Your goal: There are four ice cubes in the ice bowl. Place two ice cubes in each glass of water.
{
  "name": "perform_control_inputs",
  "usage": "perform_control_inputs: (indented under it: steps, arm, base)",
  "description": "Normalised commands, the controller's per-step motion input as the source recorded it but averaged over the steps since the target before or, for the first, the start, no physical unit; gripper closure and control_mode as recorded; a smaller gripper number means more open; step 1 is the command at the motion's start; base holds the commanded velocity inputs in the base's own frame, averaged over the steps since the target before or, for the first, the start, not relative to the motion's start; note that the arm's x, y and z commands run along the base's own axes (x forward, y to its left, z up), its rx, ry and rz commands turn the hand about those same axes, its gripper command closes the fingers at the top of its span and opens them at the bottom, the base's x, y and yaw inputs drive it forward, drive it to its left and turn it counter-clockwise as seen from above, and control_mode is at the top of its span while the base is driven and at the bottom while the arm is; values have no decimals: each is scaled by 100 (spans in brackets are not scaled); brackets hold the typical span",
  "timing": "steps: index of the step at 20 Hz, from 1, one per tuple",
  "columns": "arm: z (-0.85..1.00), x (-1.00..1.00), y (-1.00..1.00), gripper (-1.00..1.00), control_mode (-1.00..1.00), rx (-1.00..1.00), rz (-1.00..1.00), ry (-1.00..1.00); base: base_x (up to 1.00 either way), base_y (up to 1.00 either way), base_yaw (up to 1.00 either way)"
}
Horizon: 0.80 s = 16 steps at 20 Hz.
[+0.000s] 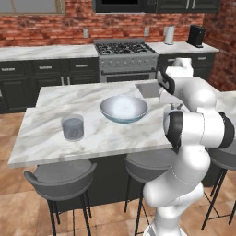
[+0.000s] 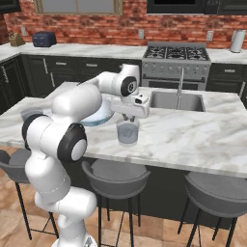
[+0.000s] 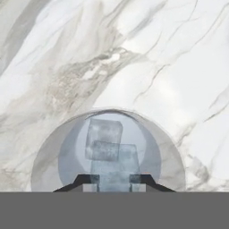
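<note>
Pale ice cube pinched in my fingers, right above the right-hand glass on the marble surface, one cube already inside. I'd lower slightly, then release, avoiding a splash.

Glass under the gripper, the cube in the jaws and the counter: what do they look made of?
The glass looks like clear glass: the counter and greyish water show through its wall. The ice cube between the gripper fingertips reads as translucent, pale blue-white ice; a second ice cube lies in the glass below it. The counter looks like polished white marble with grey veins.
</note>
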Motion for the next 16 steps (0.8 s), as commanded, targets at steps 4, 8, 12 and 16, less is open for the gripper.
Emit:
perform_control_inputs:
  steps: [4,8,12,16]
  arm:
    - [-3,0,0,100,-100,5,0,1]
    - [-14,1,0,-100,-100,4,0,2]
    - [-8,1,0,-100,-100,2,0,1]
    - [1,8,0,-100,-100,0,0,0]
  base:
    - [0,0,0]
    - [0,0,0]
    - [0,0,0]
    - [0,0,0]
